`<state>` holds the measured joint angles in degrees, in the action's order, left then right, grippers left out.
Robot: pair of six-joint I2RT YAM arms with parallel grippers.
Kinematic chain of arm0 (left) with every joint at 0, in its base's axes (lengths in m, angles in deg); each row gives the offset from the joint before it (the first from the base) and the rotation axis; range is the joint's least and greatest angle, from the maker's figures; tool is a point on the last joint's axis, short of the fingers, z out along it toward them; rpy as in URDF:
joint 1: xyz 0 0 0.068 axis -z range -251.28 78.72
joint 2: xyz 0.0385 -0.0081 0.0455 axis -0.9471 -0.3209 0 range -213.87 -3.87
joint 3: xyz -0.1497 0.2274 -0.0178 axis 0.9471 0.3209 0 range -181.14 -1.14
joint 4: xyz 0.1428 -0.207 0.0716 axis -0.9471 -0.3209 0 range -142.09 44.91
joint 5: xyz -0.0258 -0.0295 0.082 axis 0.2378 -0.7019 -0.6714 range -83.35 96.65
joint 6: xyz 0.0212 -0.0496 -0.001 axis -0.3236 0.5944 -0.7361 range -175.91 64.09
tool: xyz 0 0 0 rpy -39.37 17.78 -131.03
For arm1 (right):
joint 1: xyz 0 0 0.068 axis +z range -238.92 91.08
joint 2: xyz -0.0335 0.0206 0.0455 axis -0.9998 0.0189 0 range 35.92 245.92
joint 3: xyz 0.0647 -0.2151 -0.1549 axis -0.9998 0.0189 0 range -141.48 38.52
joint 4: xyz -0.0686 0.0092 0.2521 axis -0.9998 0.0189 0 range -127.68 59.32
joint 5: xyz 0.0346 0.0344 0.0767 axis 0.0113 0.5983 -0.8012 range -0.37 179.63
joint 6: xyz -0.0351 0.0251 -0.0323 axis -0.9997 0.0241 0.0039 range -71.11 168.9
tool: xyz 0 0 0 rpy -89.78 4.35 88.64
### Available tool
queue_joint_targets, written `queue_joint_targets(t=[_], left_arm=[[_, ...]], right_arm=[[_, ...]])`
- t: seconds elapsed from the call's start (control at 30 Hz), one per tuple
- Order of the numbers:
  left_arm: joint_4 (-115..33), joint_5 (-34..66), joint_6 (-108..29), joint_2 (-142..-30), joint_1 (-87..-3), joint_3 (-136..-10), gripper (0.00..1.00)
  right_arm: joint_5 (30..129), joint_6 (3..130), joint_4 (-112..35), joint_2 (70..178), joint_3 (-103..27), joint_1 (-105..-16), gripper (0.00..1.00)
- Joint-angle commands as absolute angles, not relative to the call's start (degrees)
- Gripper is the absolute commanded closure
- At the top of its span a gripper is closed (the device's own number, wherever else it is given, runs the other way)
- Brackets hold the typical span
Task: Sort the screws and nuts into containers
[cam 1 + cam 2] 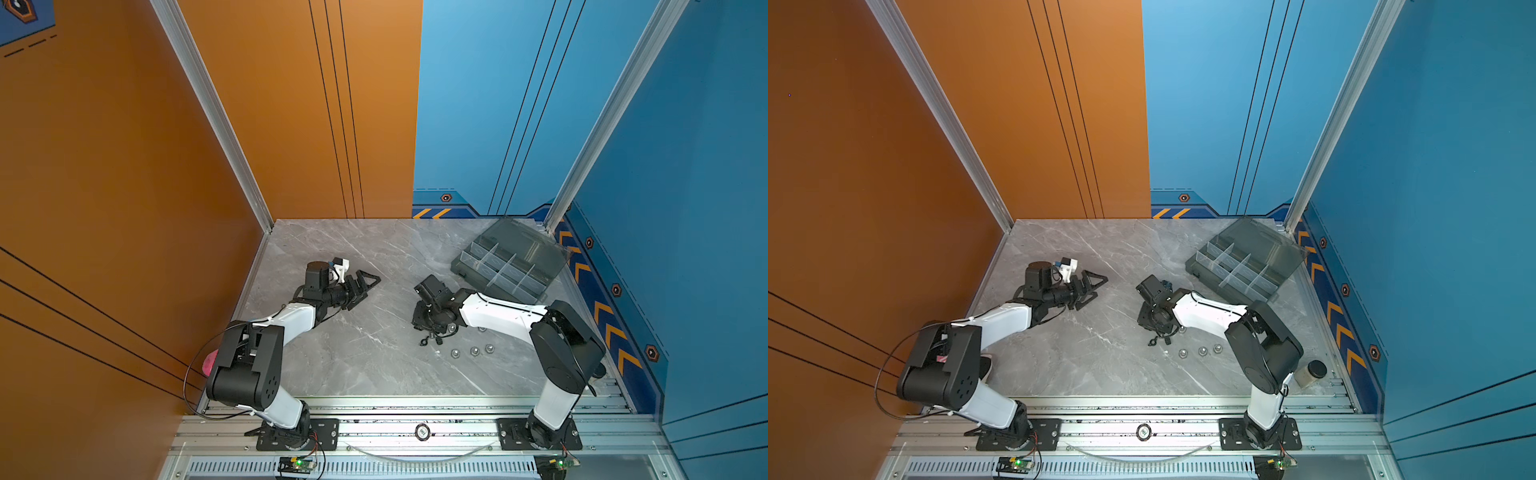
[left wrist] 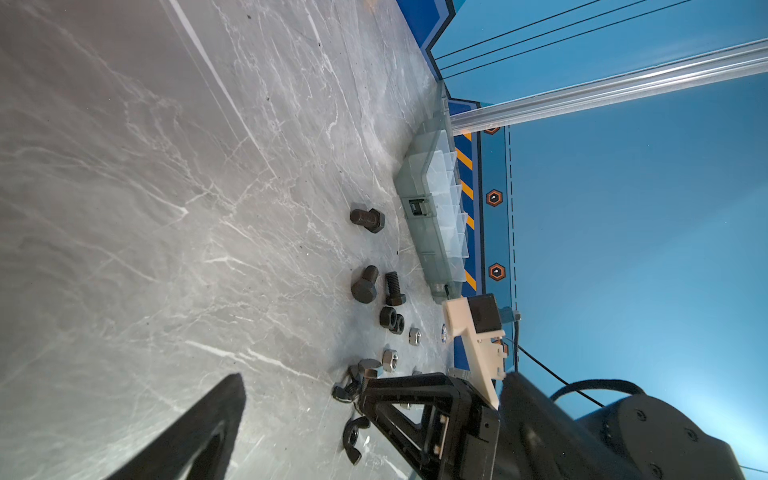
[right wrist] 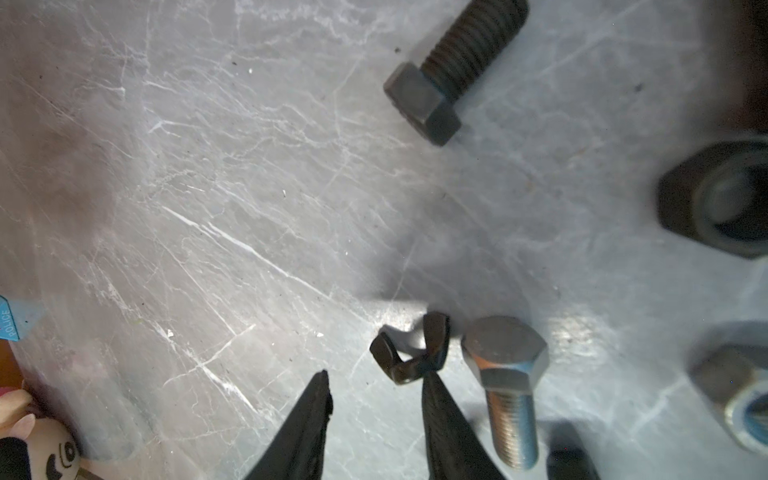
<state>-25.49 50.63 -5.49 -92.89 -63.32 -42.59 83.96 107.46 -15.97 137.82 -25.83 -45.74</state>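
Two grippers hang low over the grey marble table [image 1: 353, 365]. The organiser box [image 1: 478, 277] sits in the far right corner of the table, turned at an angle to the edges, its tinted lid [image 1: 523, 237] open and leaning back toward the corner.

Most of the loose hardware lies on the right half, between the middle and the near edge, and the right gripper [image 3: 376, 386] points down into that scatter. Its jaws stand apart, with bare table between them and nothing held. One fingertip [image 3: 440, 415] touches a small black wing nut [image 3: 411, 357], which lies just ahead of it. Just beside that nut the silver hex-head bolt [image 3: 507, 386] lies on its side, its head next to the nut. A black hex nut [image 3: 723, 199] and a silver hex nut [image 3: 735, 395] sit at the border of the right wrist view, both blurred.

Closer to the near edge, a row of silver hex nuts [image 1: 474, 351], three of them, lies with gaps between. The left wrist view shows three black bolts [image 2: 365, 284] on their sides beside the box; two lie just beside each other, the third apart from them.

The left gripper [image 1: 370, 286] is over the left half, rolled on its side, short of the scatter, jaws apart and holding nothing.
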Motion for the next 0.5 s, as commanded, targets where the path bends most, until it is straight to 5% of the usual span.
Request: queue_joint_targets(t=[0.0,0.47], left_arm=[[-24.8,50.8,-7.4,-92.6,-62.1,-41.3,0.02],[-39.2,41.5,-25.4,-94.6,-52.8,-46.6,0.02]], right_arm=[[85.6,107.4,-13.7,137.3,-26.3,-45.7,0.60],[83.1,99.3,-15.9,126.0,-20.7,-52.1,0.59]])
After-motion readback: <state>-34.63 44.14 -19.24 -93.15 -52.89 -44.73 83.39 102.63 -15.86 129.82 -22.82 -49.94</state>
